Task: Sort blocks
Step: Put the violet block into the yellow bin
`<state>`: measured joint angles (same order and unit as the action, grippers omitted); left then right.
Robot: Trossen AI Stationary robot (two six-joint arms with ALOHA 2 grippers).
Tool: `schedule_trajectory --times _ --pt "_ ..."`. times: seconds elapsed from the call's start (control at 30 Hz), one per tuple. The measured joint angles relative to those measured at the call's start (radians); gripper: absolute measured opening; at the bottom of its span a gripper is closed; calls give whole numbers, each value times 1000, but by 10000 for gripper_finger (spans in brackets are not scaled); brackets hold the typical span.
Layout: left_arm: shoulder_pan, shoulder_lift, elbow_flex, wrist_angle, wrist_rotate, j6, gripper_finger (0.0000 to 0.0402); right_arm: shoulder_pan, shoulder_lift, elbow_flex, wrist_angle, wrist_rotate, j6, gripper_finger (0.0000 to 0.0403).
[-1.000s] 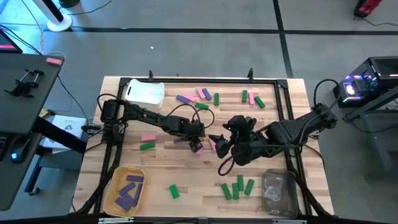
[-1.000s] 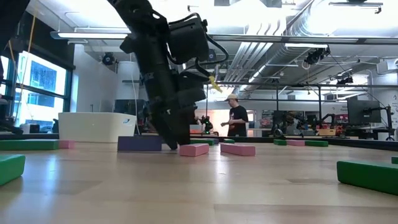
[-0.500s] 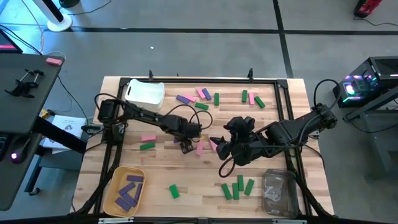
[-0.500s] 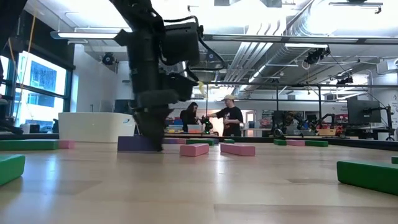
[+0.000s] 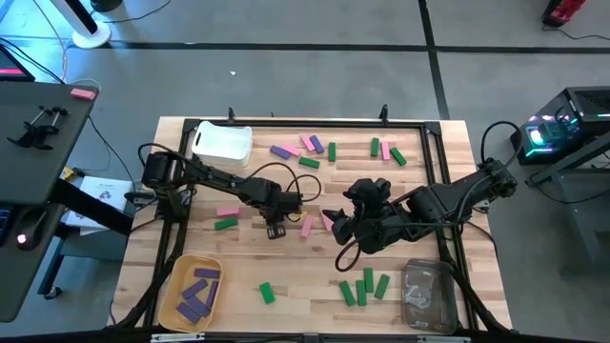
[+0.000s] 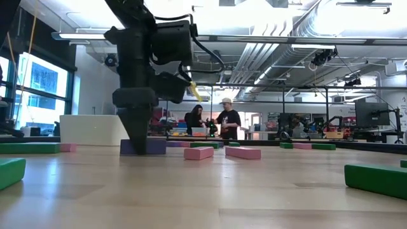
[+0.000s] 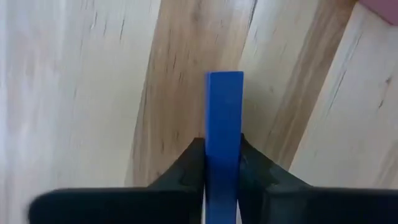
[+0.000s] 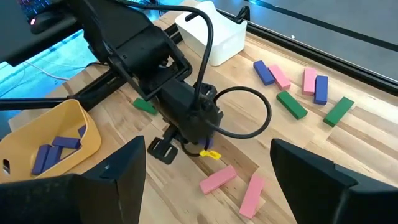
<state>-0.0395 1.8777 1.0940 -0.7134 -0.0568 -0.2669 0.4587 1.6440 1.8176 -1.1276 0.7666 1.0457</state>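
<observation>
Your left gripper (image 7: pixel 222 171) is clamped on a purple block (image 7: pixel 224 134) at mid-table; purple ones already fill the yellow bin (image 5: pixel 170 284) near it, while pink and green blocks lie scattered around, unsorted.

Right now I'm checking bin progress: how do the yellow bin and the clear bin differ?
The yellow bin sits at the table's near left corner and holds several purple blocks; the clear bin sits at the near right, and no coloured blocks show in it. Both rest on the wooden table, untouched by either arm.
</observation>
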Motion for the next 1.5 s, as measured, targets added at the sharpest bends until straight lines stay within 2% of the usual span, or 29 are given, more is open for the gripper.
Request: schedule_trajectory --times 0.1,0.3,0.43,0.53,0.63,0.73,0.83,0.97,1.13,1.33,1.4,1.5 --pt "-1 -85 -12 -37 -8 3 27 0 0 0 0 7 -20 279" --pt "-59 -455 -10 -6 -52 -2 26 -8 0 0 1 72 -80 279" --pt "-198 -666 -8 -6 -59 -120 26 -33 0 0 2 84 -123 279" --pt "-366 -752 -5 -65 -127 -252 26 -63 0 0 2 78 -155 279" --pt "-564 -758 -8 -195 -177 -470 26 -96 0 0 6 40 -202 279" --pt "-751 -723 -7 -322 -181 -736 26 -128 0 0 14 -13 -249 279" --pt "-912 -665 -9 -372 -159 -948 26 -151 1 0 36 -46 -299 279" --pt "-1046 -613 -6 -362 -123 -1167 26 -169 1 0 65 -66 -353 279" --pt "-1110 -543 -6 -362 -52 -1298 35 -186 1 0 81 -90 -385 279" --pt "-1094 -510 -6 -310 -3 -1295 135 -191 1 0 79 -92 -399 279" --pt "-1079 -517 -6 -294 27 -1258 165 -191 1 0 79 -108 -400 279" --pt "-1045 -543 -1 -283 21 -1155 198 -190 1 0 78 -134 -399 279"
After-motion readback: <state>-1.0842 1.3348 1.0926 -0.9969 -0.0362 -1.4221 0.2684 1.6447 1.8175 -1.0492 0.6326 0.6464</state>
